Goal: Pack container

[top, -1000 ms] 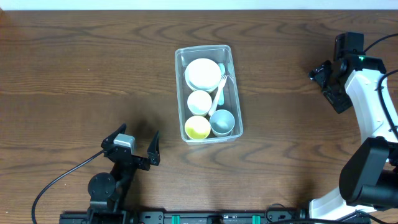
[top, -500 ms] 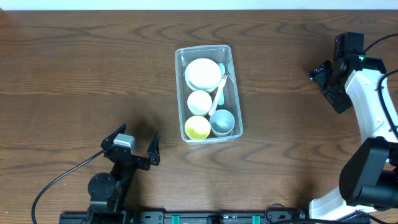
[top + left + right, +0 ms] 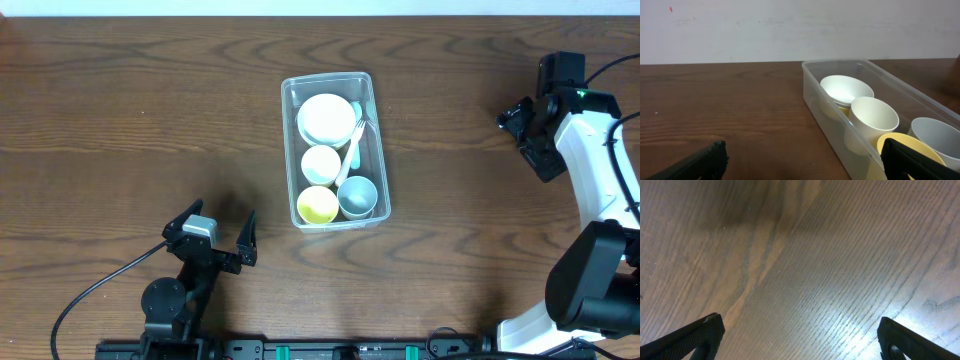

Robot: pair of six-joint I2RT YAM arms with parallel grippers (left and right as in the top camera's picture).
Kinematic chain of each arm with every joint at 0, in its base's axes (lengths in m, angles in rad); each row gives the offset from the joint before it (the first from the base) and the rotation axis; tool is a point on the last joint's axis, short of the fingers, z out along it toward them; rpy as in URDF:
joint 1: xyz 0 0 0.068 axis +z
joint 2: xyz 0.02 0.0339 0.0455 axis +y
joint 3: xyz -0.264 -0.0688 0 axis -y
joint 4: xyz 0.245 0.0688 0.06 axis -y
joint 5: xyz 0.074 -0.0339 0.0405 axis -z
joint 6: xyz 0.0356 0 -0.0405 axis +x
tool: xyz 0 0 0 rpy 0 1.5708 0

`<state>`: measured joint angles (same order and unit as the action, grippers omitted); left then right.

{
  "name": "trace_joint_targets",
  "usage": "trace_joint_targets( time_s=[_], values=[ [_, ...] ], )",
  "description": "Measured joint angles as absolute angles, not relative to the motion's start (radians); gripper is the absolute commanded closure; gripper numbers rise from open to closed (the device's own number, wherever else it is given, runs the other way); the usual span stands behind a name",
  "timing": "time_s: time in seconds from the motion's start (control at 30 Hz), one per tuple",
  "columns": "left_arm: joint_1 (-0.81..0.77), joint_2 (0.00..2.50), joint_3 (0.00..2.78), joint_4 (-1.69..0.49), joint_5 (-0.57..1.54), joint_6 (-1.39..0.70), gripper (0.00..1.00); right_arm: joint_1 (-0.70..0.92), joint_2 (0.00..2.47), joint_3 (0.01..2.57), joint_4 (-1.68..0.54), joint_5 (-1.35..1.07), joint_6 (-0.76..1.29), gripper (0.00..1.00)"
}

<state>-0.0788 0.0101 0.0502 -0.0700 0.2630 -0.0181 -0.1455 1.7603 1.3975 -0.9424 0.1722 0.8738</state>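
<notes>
The clear plastic container (image 3: 377, 150) stands at the table's middle. It holds a white bowl (image 3: 327, 118), a white cup (image 3: 321, 164), a yellow cup (image 3: 318, 205), a grey cup (image 3: 357, 197) and a pale fork (image 3: 351, 150). The left wrist view shows the container (image 3: 816, 100) with the white bowl (image 3: 846, 89), white cup (image 3: 873, 119), yellow cup (image 3: 907, 147) and grey cup (image 3: 940, 137). My left gripper (image 3: 215, 236) is open and empty, near the front edge, left of the container. My right gripper (image 3: 523, 128) is open and empty over bare wood at the far right.
The table is dark brown wood (image 3: 150, 110). A black cable (image 3: 95, 290) runs from the left gripper's camera toward the front edge. The right wrist view shows only bare wood grain (image 3: 800, 270).
</notes>
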Motion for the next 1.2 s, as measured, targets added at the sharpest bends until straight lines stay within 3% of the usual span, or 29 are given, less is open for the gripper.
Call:
trace_joint_targets(
  time_s=[0.23, 0.5, 0.63, 0.9, 1.2],
  values=[
    [-0.078, 0.010, 0.050, -0.070, 0.263, -0.018, 0.02, -0.073, 1.677, 1.394, -0.943, 0.173, 0.874, 0.01],
    [-0.078, 0.010, 0.050, -0.070, 0.263, -0.018, 0.02, 0.210, 1.262, 1.393, -0.958, 0.226, 0.807, 0.01],
    [-0.078, 0.010, 0.050, -0.070, 0.263, -0.018, 0.02, 0.249, 1.056, 1.343, -0.937, 0.309, 0.725, 0.01],
    [-0.078, 0.010, 0.049, -0.070, 0.263, -0.018, 0.02, 0.191, 0.601, 0.850, -0.487, 0.440, 0.559, 0.01],
    [-0.078, 0.010, 0.049, -0.069, 0.263, -0.018, 0.02, 0.100, 0.275, 0.422, -0.202, 0.253, 0.275, 0.01]
  ],
)
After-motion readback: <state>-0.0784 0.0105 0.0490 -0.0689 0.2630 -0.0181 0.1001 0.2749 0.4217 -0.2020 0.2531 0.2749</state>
